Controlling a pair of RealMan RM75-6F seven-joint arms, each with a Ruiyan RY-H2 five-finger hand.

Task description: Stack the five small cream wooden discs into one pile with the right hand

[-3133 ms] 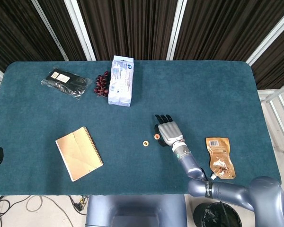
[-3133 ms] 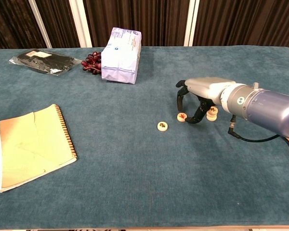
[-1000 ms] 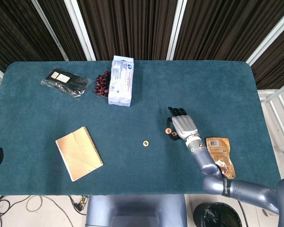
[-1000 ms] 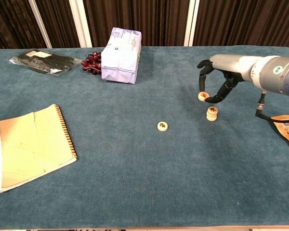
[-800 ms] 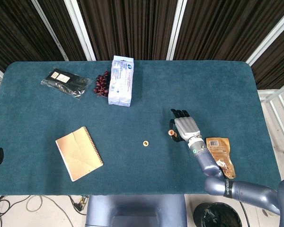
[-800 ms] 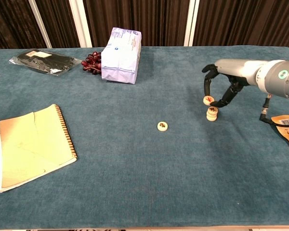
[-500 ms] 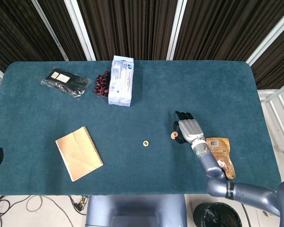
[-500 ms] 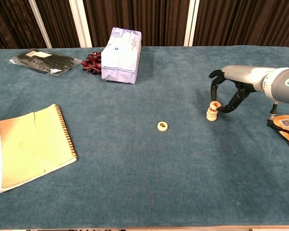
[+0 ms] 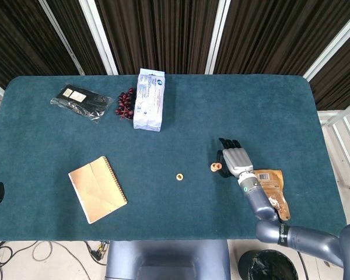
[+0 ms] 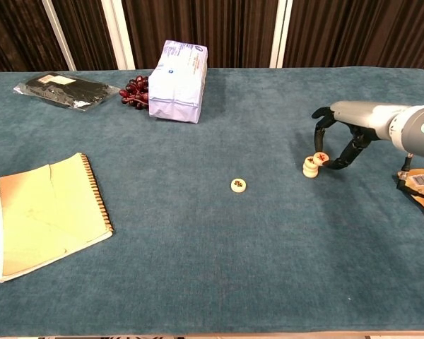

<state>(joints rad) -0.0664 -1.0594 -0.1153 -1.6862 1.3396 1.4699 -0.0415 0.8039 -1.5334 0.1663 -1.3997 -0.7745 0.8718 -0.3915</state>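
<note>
My right hand (image 10: 343,140) hovers low over the table at the right and pinches a small cream disc (image 10: 320,158) with a red mark between thumb and fingertip. That disc is tilted and touches the upper right side of a short pile of cream discs (image 10: 309,168). In the head view the pile and the held disc merge into one spot (image 9: 214,167) just left of the right hand (image 9: 237,159). One more cream disc (image 10: 239,185) lies flat and alone near the table's middle, also seen as the lone disc (image 9: 179,176). The left hand's fingers show at the left edge of the head view.
A tan spiral notebook (image 10: 46,212) lies at the front left. A white-blue packet (image 10: 178,81), dark grapes (image 10: 133,92) and a black pouch (image 10: 63,90) sit at the back left. A brown snack pouch (image 9: 270,192) lies right of my right hand.
My right hand carried the red-marked disc from the middle rightward to the pile. In the last half second hand and disc slid right and down, off the pile's top to its side.
</note>
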